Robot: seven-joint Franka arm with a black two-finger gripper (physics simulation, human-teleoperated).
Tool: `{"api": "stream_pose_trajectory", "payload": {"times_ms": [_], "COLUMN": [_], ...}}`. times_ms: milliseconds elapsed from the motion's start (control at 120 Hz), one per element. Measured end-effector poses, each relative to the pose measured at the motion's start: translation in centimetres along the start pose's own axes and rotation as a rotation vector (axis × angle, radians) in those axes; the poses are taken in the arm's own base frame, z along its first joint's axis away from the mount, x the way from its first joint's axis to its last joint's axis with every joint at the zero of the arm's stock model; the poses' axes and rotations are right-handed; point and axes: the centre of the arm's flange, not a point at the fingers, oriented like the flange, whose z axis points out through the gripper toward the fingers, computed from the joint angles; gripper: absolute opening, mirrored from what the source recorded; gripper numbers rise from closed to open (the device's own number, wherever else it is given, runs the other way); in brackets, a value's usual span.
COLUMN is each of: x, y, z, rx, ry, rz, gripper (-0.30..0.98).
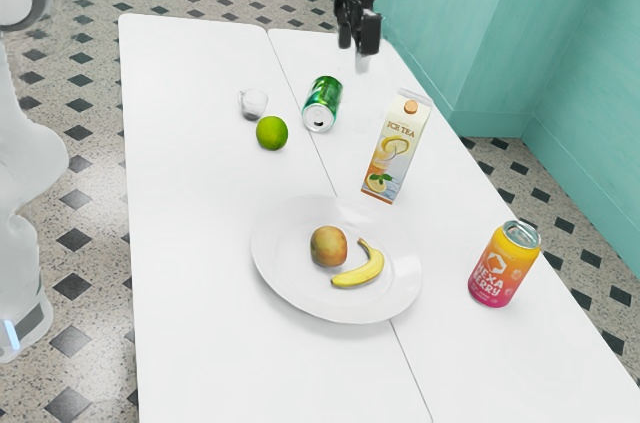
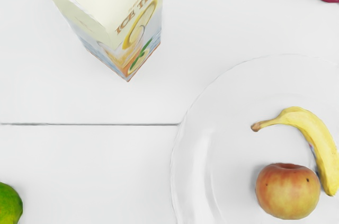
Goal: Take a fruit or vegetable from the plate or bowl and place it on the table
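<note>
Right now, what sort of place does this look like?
Probably a simulated dining or kitchen corner: a white table set with a plate of fruit, drinks such as a tea carton, and a patterned tile floor.

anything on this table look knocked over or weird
Yes, the green can lies on its side, with its top end toward the plate, while the orange and pink can stands upright. I see no spill around it. The small clear glass might be tipped too, but I can't tell.
</note>
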Motion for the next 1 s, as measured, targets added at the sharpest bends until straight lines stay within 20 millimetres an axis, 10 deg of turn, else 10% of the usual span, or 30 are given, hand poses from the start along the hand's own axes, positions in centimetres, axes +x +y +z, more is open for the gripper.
{"api": "stream_pose_trajectory", "payload": {"times_ms": [42,83,117,200,300,442,525,600,650,1000], "x": [-4.2,-7.4,-9.9,-12.3,-12.3,-5.3,-4.0,-6.1,-7.0,-2.5], "y": [-3.1,-18.1,-25.0,-30.1,-23.6,-12.8,-5.2,-2.5,3.5,0.3], "z": [-9.1,-10.1,-9.6,-9.3,-18.0,-8.2,-7.2,-7.8,-8.1,-3.6], "rx": [-0.041,-0.077,-0.087,-0.076,0.014,0.028,0.027,0.058,0.104,0.049], "ry": [0.164,0.193,0.189,0.172,0.302,0.082,0.059,0.056,0.051,-0.047], "rz": [-0.004,-0.247,-0.372,-0.477,-0.389,-0.162,-0.005,0.025,0.098,0.119], "gripper": [0.67,0.66,0.67,0.67,0.67,0.67,0.67,0.66,0.67,0.67]}}
